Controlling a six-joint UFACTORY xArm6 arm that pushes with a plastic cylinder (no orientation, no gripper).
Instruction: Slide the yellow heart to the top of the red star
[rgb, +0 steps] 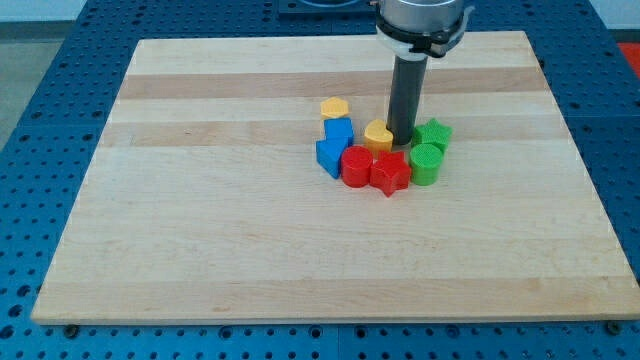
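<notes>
The yellow heart (377, 135) lies just above the red star (391, 172), touching or almost touching its top. My tip (402, 138) stands right beside the heart's right edge, between it and the green star (434, 134). The rod rises straight up from there to the arm at the view's top.
A red cylinder (356, 166) sits left of the red star, a green cylinder (426, 164) right of it. Two blue blocks (338, 131) (329, 156) lie at the cluster's left, a yellow hexagon (334, 107) above them. The wooden board (200, 200) rests on a blue perforated table.
</notes>
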